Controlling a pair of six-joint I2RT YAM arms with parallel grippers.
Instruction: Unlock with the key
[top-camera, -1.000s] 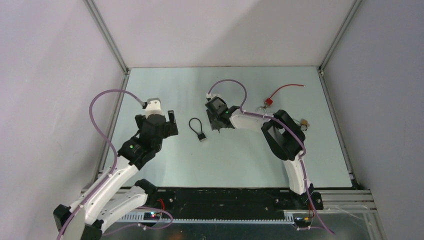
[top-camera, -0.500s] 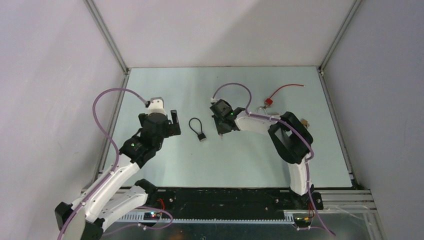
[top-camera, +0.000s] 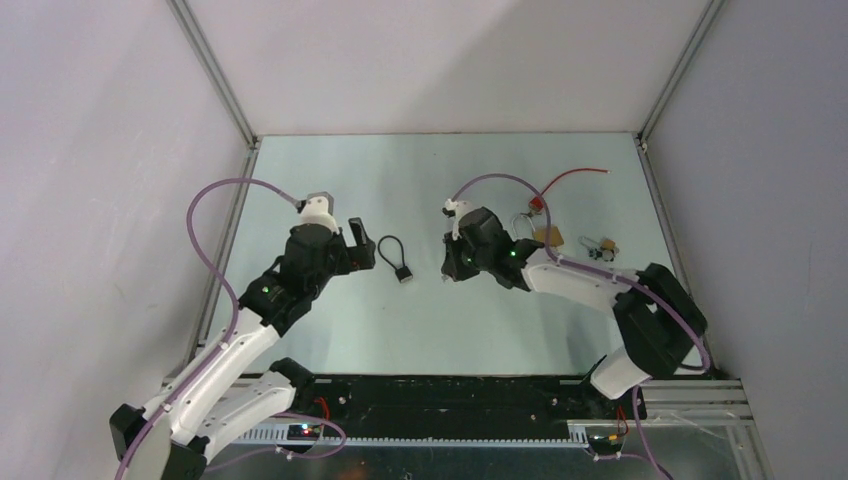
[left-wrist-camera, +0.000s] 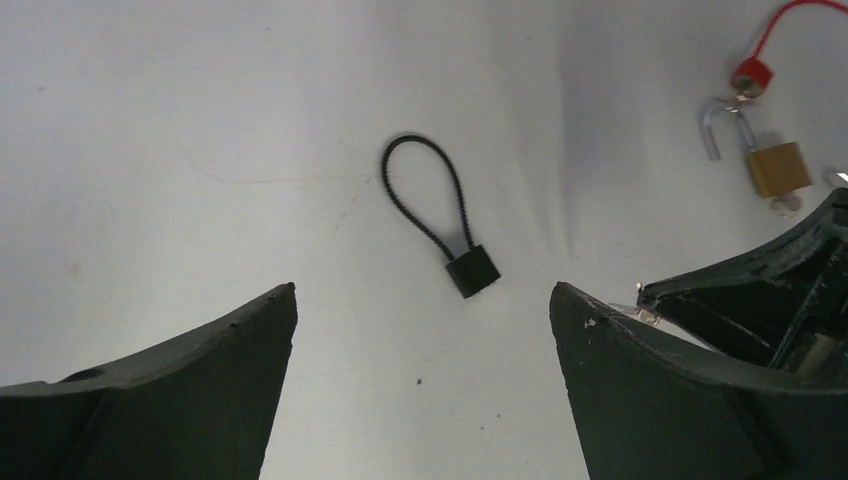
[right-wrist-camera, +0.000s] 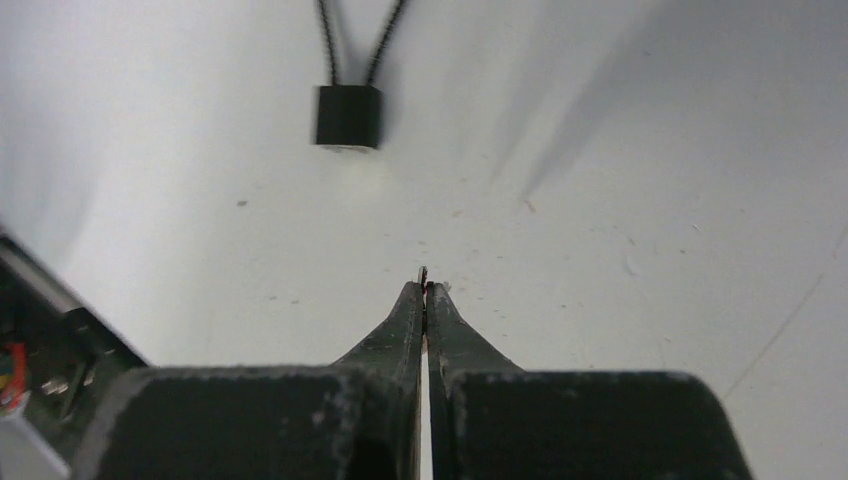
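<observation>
Overhead, the lock (top-camera: 398, 262), a black cable loop with a small block body, lies on the table (top-camera: 420, 330) between the two arms. The left claw (top-camera: 360, 245) hangs well above the table, left of the loop, spread open. The right claw (top-camera: 449, 270) is near the body on the other side, not touching it. Farther right lie a brass padlock (top-camera: 546, 236), a red tag (top-camera: 537, 205) and spare keys (top-camera: 603, 247), well apart from the work.

From the left wrist, both fingers (left-wrist-camera: 200, 370) stand wide and hold nothing, and the lock lies ahead between them, untouched. The padlock's shackle looks swung open, so I judge the cable lock to be the one to undo.

From the right wrist, the jaws are pressed together on a thin metal sliver at the tips. I take it for the key (right-wrist-camera: 422, 272), though too little shows to be sure. The lock body lies straight ahead with a gap between. I cannot make out the keyhole.

The step in hand looks like bringing the claws together in the air to pass or regrip the key. A lock this light will likely skid if pushed, so one claw should first close on the body or on the cable right by it. Then the other claw should square the blade to the slot, go in straight and slowly, and turn only once it is fully seated. A tilted entry risks the key twisting in the grip.
</observation>
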